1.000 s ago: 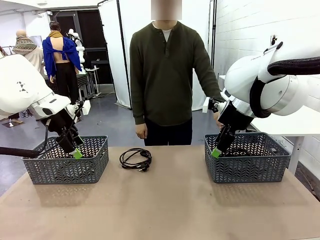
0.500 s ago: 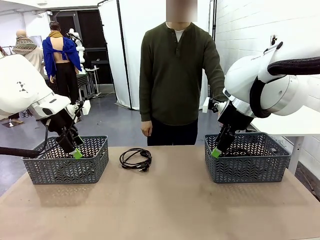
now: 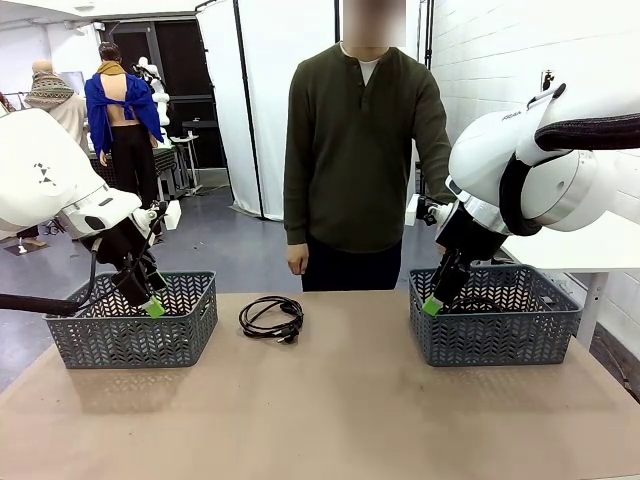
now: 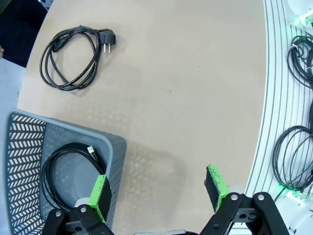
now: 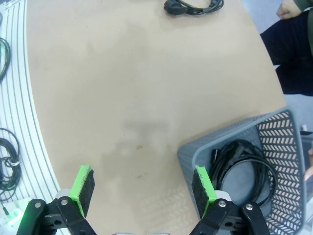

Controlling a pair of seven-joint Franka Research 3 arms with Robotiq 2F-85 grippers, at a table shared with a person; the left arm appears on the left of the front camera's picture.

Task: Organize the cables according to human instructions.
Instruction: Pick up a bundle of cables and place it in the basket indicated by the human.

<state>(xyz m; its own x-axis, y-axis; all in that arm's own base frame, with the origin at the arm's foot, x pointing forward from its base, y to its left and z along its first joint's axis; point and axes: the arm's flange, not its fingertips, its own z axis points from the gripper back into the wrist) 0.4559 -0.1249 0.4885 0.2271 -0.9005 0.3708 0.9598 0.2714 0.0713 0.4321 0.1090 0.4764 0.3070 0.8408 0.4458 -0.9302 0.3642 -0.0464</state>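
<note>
Coiled power cable [image 3: 271, 317] lies loose on worktop [image 3: 330, 410], just beside left basket [image 3: 135, 320]; left gripper [image 3: 150, 300] nearer. Both fingers spread, empty; right gripper [image 3: 433, 297] farther.

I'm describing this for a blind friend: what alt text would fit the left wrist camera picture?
Seen from above, the open left gripper hangs over a tan table, one green pad over the corner of a grey basket holding a coiled black cable. Another coiled cable with a plug lies on the bare table farther off.
</note>
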